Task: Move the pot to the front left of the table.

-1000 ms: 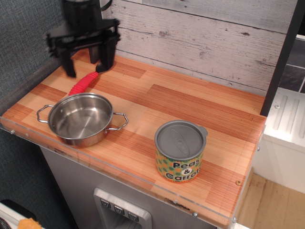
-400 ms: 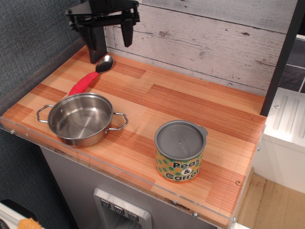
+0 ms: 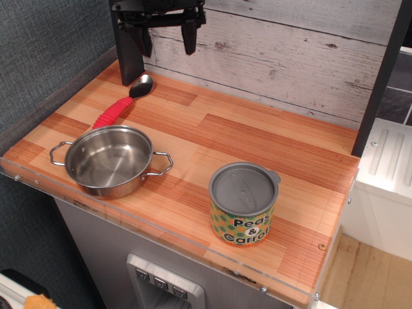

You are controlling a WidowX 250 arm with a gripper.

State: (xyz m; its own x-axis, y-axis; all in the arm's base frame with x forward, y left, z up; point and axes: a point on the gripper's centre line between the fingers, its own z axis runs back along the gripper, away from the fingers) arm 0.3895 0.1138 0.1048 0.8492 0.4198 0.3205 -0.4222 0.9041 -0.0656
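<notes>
Sharing the table [image 3: 257,138]: one pot [image 3: 109,161], one can [image 3: 243,203], one spoon [image 3: 122,103], one spread, empty claw [image 3: 168,33].

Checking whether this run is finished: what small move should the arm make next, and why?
Probably none beyond holding clear. The pot sits empty at the front left of the table, free of the gripper, which hangs open and raised at the back above the spoon.

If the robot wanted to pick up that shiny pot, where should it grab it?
Probably the pot's rim, coming straight down from above with one finger inside the wall and one outside. The pot sits upright, open and empty. Its two wire loop handles look thin and lie flat, harder to pinch. The hand hangs open above the table's back.
</notes>
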